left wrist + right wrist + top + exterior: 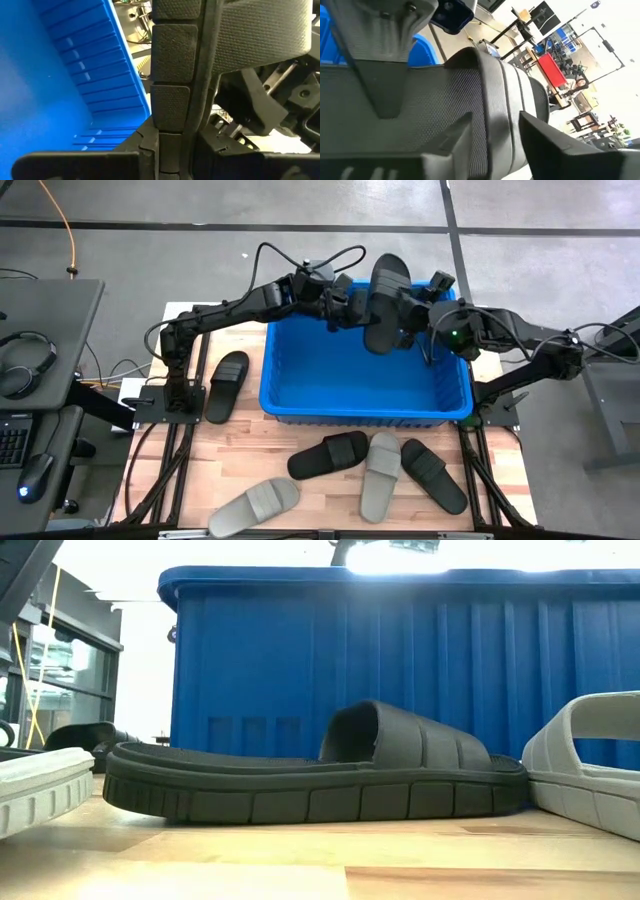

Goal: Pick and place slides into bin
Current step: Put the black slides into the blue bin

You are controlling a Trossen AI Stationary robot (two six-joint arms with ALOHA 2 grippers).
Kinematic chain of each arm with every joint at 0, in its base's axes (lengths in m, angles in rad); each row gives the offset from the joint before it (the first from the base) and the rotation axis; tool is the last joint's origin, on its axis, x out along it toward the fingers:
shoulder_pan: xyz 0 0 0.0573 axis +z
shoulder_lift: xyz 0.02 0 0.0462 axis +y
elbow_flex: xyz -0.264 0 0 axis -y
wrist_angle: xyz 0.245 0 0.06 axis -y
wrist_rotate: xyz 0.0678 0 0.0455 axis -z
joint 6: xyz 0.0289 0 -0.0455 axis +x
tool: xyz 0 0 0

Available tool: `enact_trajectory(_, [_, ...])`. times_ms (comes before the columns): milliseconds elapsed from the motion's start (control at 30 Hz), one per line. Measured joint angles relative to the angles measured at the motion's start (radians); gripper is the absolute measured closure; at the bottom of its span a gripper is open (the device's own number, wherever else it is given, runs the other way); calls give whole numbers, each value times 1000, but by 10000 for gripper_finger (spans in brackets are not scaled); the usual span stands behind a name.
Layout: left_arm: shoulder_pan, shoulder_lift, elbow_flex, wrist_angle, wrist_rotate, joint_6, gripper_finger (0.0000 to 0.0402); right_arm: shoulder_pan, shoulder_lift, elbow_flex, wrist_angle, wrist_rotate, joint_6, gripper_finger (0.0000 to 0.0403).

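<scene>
Black slide (384, 302) between both pincers (over bin (300, 375)).

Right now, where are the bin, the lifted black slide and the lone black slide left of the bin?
bin (300, 365), high view, bare floor.
lifted black slide (385, 305), high view, mid-sole.
lone black slide (227, 385), high view, strap.

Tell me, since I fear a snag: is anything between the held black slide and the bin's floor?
Nothing visible. The black slide hangs over the bin, between the left gripper and right gripper; the blue floor below looks bare.
</scene>
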Motion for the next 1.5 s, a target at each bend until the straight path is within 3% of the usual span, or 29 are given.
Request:
enact_trajectory(300, [0,0,0,-13,2,1,343,0,0,0,7,-19,-15,387])
enact_trajectory(567, [1,-1,0,-11,2,1,309,0,0,0,4,10,-56,400])
enact_trajectory(900, [7,-3,1,-20,23,45,159,0,0,0,-68,83,-77,402])
enact_trajectory(1100, [56,-10,1,-94,116,180,92,0,-3,0,-153,78,-31,402])
enact_trajectory(1333, [130,-84,1,-360,118,411,105,-36,0,0,-231,-91,76,402])
enact_trajectory(1500, [155,-162,1,-429,104,513,137,-92,41,0,-216,-187,73,402])
